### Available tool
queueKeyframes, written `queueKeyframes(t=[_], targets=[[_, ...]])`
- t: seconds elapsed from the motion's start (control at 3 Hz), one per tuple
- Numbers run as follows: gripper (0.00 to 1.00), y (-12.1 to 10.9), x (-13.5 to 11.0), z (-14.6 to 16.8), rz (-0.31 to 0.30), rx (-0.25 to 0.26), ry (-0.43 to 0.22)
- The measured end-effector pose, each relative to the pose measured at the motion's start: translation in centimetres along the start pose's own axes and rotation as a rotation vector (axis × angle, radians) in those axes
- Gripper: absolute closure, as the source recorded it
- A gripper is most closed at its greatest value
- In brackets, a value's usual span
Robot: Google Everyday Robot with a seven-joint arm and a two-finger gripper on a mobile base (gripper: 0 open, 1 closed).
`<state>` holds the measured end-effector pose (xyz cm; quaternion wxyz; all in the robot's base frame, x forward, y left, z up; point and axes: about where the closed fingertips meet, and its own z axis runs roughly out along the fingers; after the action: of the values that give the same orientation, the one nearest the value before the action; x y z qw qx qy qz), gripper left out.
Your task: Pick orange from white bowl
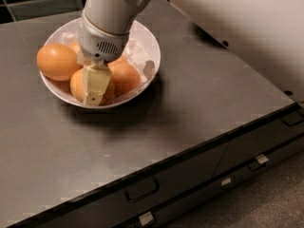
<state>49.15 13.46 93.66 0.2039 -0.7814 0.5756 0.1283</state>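
Where the orange sits, the gripper overlaps it.

Orange: round, yellowish, partly hidden, at the near rim inside white bowl, touching neighbouring fruit. White bowl: wide, shallow, upright, holding several oranges. Gripper: lowered into white bowl, directly over orange.
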Motion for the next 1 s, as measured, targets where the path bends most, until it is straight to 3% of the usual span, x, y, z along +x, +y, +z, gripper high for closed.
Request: queueKeyframes(t=[0.67,1.0], targets=[[0.34,-0.15,-0.38,0.45,-0.017,0.04,0.037],[0.33,0.7,-0.18,-0.37,-0.022,0.09,0.08]])
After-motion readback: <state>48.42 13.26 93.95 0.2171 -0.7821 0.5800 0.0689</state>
